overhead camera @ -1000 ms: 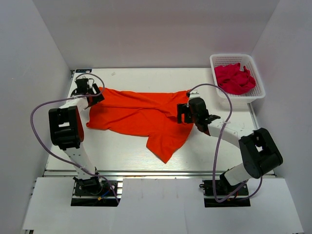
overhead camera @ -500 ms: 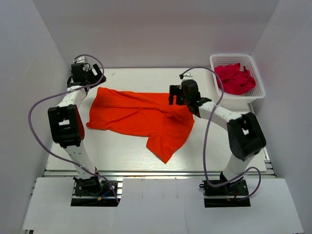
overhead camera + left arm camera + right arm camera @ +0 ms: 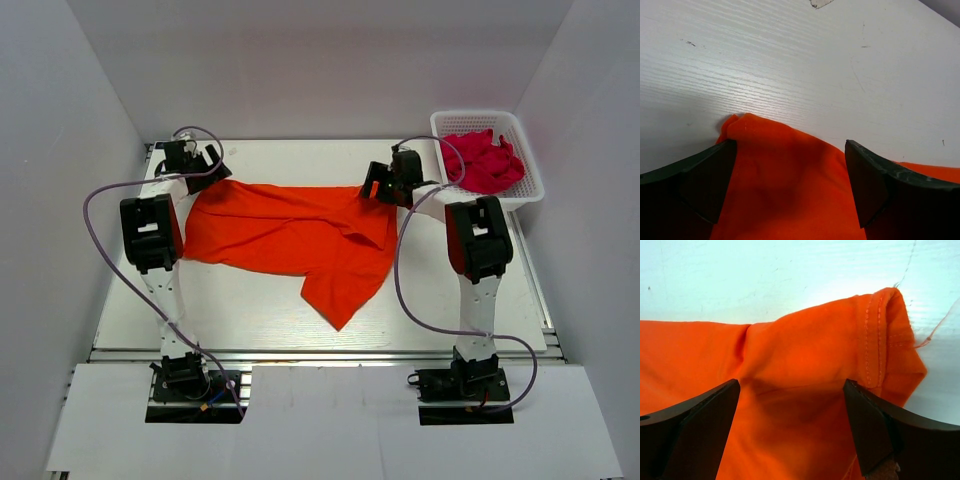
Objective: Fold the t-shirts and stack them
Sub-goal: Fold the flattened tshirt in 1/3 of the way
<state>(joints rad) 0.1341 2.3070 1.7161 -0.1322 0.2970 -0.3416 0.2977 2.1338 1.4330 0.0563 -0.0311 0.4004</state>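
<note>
Lying on the table [image 3: 300, 160], long axis 9 to 3 o'clock, the orange t-shirt [image 3: 290, 235] has the left claw [image 3: 207, 165] open over its 10 o'clock corner and the right claw [image 3: 382, 186] open over its 2 o'clock corner.

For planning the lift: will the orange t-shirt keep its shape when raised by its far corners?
Probably not: the orange t-shirt lies wrinkled and folded over itself on the table, so it should sag between grips. It looks thin, so likely light. Pushed, it would probably bunch rather than slide.
</note>
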